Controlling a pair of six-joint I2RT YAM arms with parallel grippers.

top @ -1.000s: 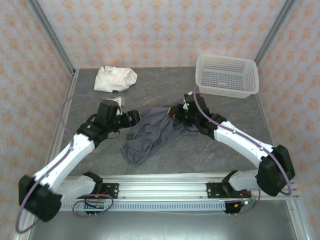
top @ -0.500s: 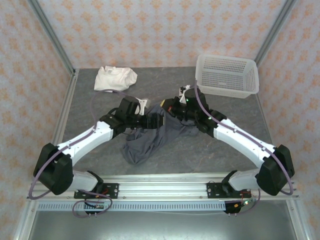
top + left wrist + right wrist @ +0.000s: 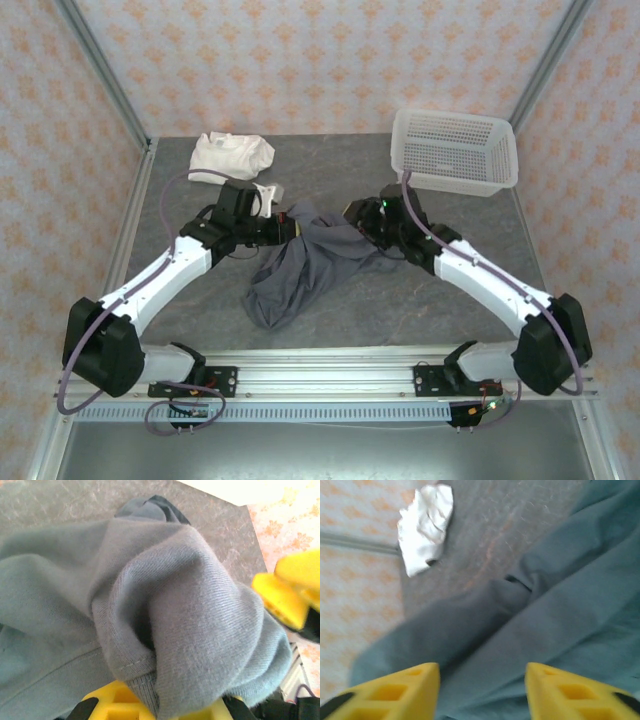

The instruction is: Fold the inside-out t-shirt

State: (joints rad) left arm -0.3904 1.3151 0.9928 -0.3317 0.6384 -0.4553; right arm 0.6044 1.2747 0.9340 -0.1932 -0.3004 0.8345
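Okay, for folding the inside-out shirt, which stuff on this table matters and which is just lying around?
Job:
dark grey t-shirt
left gripper, shut on it
right gripper, open

Lying about:
crumpled white garment
white mesh basket

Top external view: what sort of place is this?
Probably a lab recording cell, not a home: left arm and right arm bolted to an aluminium rail, a grey table boxed in by patterned backdrop panels, a t-shirt and mesh basket as props.
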